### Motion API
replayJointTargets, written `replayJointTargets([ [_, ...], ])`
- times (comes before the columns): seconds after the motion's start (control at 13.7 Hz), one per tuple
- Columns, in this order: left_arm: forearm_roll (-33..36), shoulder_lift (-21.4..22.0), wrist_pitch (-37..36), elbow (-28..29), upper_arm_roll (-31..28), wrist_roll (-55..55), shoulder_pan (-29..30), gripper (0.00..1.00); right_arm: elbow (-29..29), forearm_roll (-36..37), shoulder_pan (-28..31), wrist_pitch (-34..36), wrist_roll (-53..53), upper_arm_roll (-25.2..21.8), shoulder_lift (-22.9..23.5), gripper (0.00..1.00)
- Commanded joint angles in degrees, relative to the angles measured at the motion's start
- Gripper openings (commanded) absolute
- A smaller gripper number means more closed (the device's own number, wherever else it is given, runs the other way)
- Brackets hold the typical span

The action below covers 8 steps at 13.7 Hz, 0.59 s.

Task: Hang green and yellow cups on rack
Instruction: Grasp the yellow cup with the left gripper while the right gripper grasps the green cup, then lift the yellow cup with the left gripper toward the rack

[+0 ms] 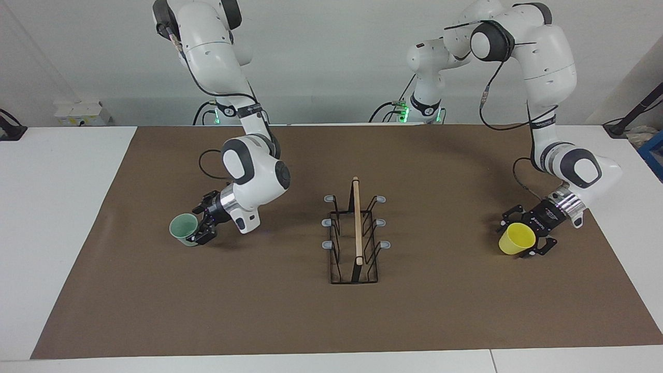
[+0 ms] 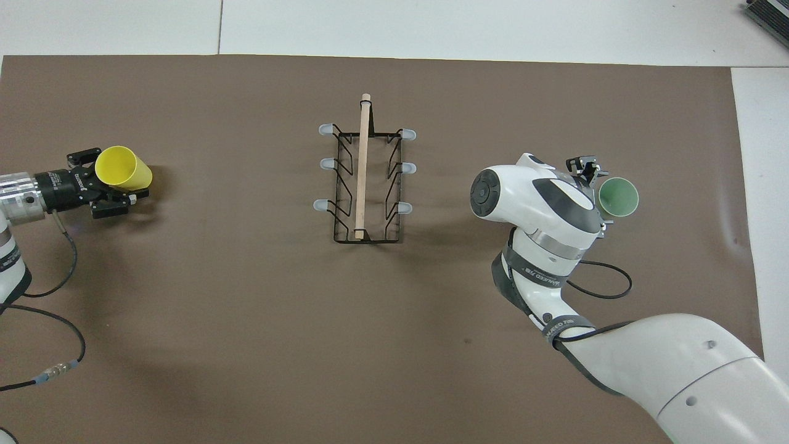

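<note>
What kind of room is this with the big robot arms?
Probably a robot lab. Two white arms stand at a table with a brown mat, practising with a green cup, a yellow cup and a wire rack.

The rack (image 1: pixel 354 239) stands mid-table on the mat (image 1: pixel 331 321), its rod handle (image 1: pixel 357 220) running toward and away from the robots. One cup (image 1: pixel 184 229) sits toward the right arm's end, the right gripper (image 1: pixel 204 224) around its side. The other cup (image 1: pixel 516 239) lies toward the left arm's end, the left gripper (image 1: pixel 528 234) straddling it. Both cups are well apart from the rack.
</note>
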<state>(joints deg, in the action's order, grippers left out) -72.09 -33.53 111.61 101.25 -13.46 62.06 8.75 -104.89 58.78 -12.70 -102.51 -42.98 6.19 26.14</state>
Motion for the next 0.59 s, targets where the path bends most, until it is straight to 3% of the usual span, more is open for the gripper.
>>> replayJointTargets([
  [0.0,-1.3,2.15,1.16,2.2,-0.42,-2.28,-1.27,0.3,0.56,2.66,-0.04,-0.58,1.32,0.14,0.93,1.0],
  [0.07,-1.3,2.24,0.8,2.2,-0.42,-4.03,-0.93,0.0,0.3,2.66,-0.22,-1.11,1.67,0.14,0.93,1.0],
  [0.29,-0.24,3.81,-1.04,-0.25,-0.77,-4.84,-1.53,0.0,-0.49,2.66,-0.31,-2.42,3.87,0.14,0.93,1.0],
  [0.51,7.91,9.96,0.1,-0.18,-0.86,-6.69,-4.08,0.0,-0.85,2.75,-0.39,-3.92,4.05,0.05,0.93,1.0],
])
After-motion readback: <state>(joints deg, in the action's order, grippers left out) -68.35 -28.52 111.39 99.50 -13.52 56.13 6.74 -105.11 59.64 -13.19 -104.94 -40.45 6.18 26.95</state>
